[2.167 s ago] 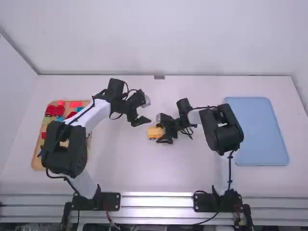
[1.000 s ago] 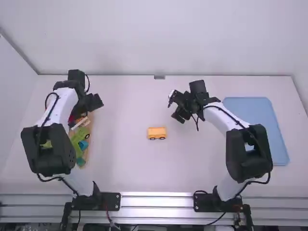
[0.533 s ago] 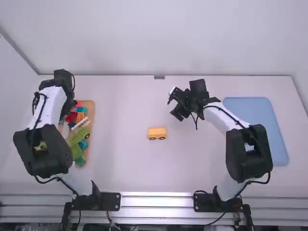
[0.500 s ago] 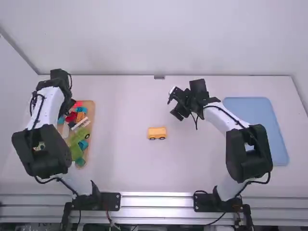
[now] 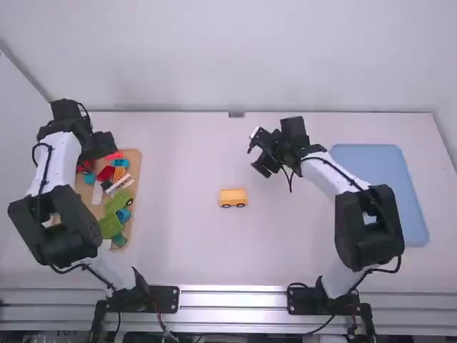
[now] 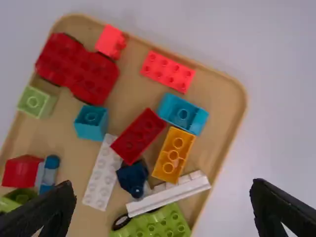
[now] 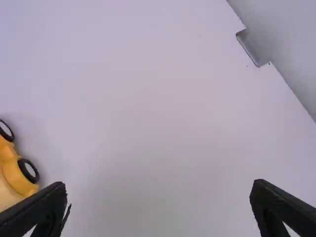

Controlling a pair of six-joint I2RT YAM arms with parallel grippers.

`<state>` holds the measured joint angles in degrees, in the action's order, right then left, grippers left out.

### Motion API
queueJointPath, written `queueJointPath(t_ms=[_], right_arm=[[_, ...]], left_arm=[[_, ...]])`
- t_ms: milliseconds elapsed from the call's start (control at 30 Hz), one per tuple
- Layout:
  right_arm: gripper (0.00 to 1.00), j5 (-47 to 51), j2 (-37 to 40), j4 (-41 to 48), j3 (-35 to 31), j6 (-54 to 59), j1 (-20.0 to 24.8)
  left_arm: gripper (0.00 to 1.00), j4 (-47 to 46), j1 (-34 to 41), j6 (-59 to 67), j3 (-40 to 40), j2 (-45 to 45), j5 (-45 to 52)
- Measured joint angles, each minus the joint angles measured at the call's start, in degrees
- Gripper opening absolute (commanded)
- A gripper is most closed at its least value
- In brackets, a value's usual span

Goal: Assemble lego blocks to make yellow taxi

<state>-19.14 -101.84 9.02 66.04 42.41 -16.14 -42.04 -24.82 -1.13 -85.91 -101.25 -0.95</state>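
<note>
The left gripper (image 5: 101, 145) is above the back part of the brick tray (image 5: 136, 163). In the left wrist view the left gripper (image 6: 162, 189) is open and empty over that tray (image 6: 238, 101), where an orange-yellow brick (image 6: 174, 154) lies between a dark red brick (image 6: 138, 136) and a white piece (image 6: 168, 193). A yellow car (image 5: 233, 196) stands alone on its wheels mid-table. Behind it and to its right hangs the right gripper (image 5: 258, 153). Seen from the right wrist, the right gripper (image 7: 159, 189) is open and empty, with the yellow car (image 7: 17, 173) at the left edge.
The tray also holds a red car body (image 6: 76, 68), a bright red brick (image 6: 168, 71), blue bricks (image 6: 183, 113), a long white brick (image 6: 102, 174) and green pieces (image 6: 158, 224). A flat blue tray (image 5: 382, 196) lies at the table's right.
The left gripper has swung left from near the middle to over the brick tray. From its place at the yellow car, the right gripper has backed off, leaving the car standing free.
</note>
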Motion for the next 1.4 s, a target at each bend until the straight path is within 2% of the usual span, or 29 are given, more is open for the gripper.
queueJointPath(t_ms=[100, 300, 500, 567, 900, 1100, 1300, 1367, 1400], right_arm=[[0.98, -0.02, 0.02, -0.42, 0.00, -0.07, -0.74], [0.99, -0.02, 0.02, -2.01, 0.00, -0.11, -1.64], [0.99, -0.02, 0.02, -2.78, 0.00, -0.28, -1.64], [0.99, -0.02, 0.02, -2.60, 0.00, -0.28, -1.64], [0.99, -0.02, 0.02, -1.42, 0.00, -0.28, -1.64], [0.99, 0.02, 0.02, -1.33, 0.00, -0.28, -1.64], [0.98, 0.00, 0.02, -1.36, 0.00, -0.42, -1.64], [0.99, 0.00, 0.02, -1.36, 0.00, -0.44, -1.62], [0.98, 0.02, 0.02, -1.36, 0.00, -0.46, -1.64]], left_arm=[[0.97, -0.81, 0.02, 2.78, -0.98, -1.25, 1.29], [0.92, -4.17, 0.13, 7.19, -2.03, -7.21, 2.36], [0.96, -7.28, 0.72, 10.47, -3.72, -10.82, 2.47], [0.99, -7.19, 0.79, 10.82, -4.24, -10.93, 2.45], [0.99, -6.91, 0.76, 7.06, -4.74, -10.93, 1.84], [0.99, -4.76, 0.66, 0.57, -4.74, -10.93, -3.69], [1.00, -2.54, 0.68, 7.02, -4.72, -10.99, 2.08], [0.96, -1.33, 0.72, 7.17, -4.70, -11.47, 1.73], [0.90, -0.90, 0.72, 7.23, -4.46, -11.91, 1.29]])
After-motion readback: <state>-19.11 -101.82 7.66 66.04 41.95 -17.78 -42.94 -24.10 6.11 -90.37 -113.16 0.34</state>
